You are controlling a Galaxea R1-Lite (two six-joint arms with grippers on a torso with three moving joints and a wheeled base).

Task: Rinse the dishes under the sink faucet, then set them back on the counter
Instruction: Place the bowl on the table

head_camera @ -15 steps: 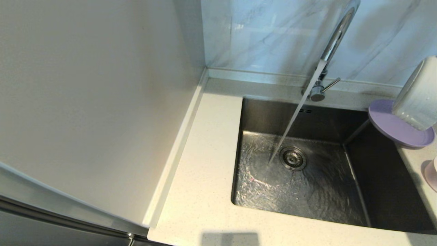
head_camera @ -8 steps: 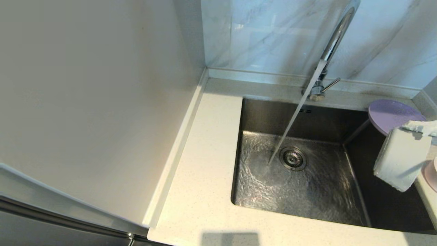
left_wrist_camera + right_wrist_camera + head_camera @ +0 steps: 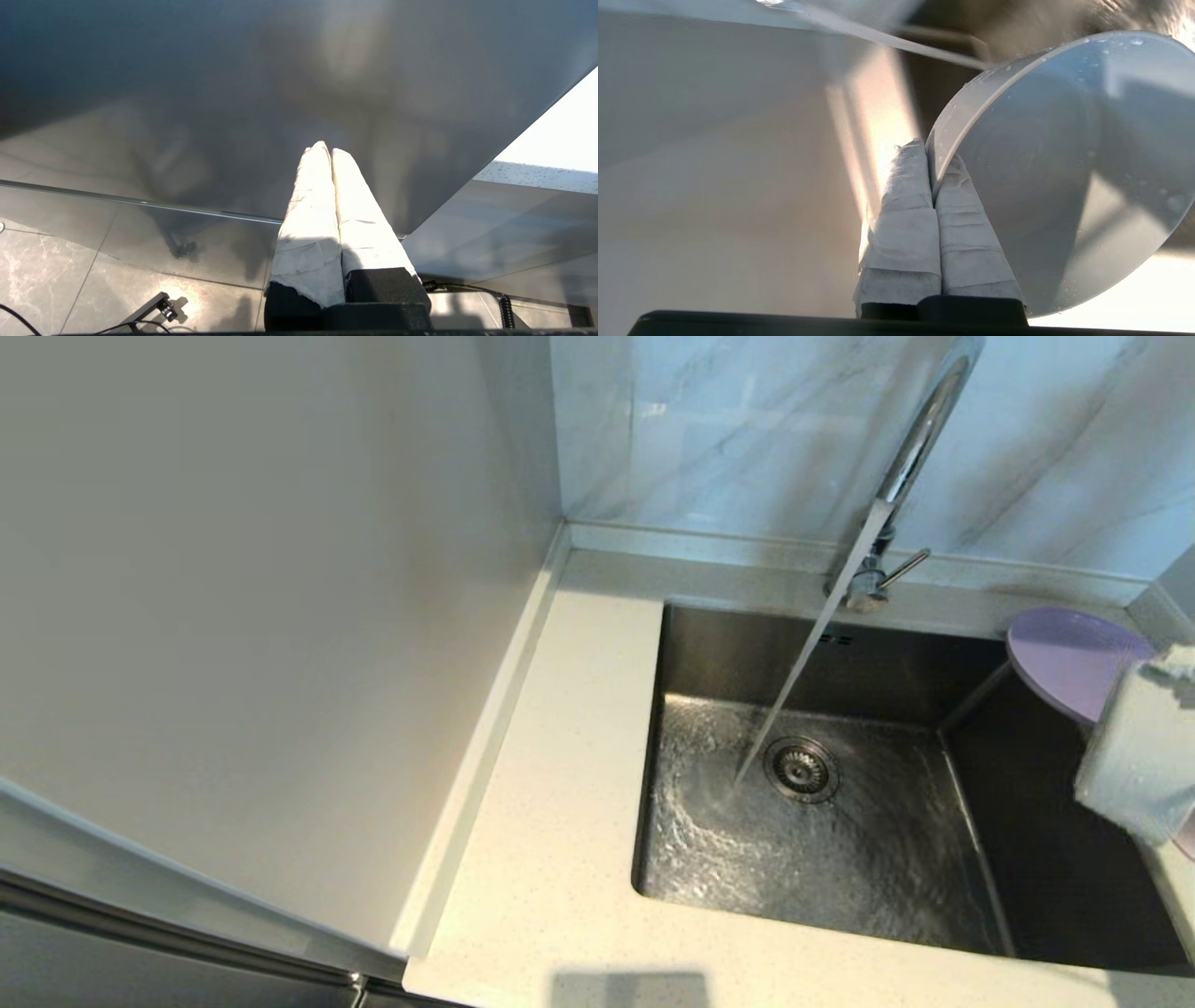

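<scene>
While water runs from the sink faucet (image 3: 920,439) in a slanted stream into the sink (image 3: 822,821), one lavender plate (image 3: 1074,658) sits at the basin's right back corner, its edge overhanging the steel, and the right gripper (image 3: 931,154) has its taped fingers pinched together on the wet rim of a whitish-grey bowl. That arm's white wrapping shows at the right edge of the head view, just in front of the plate. One round drain strainer (image 3: 801,768) lies in the rippling bottom, and one thin lever (image 3: 904,567) juts from the tap's base. Around the basin runs the counter (image 3: 560,784), speckled off-white, backed by a grey-veined marble wall (image 3: 728,429). The left gripper (image 3: 325,151) hangs apart beside a dark panel above a tiled floor, fingers pressed together on nothing.
</scene>
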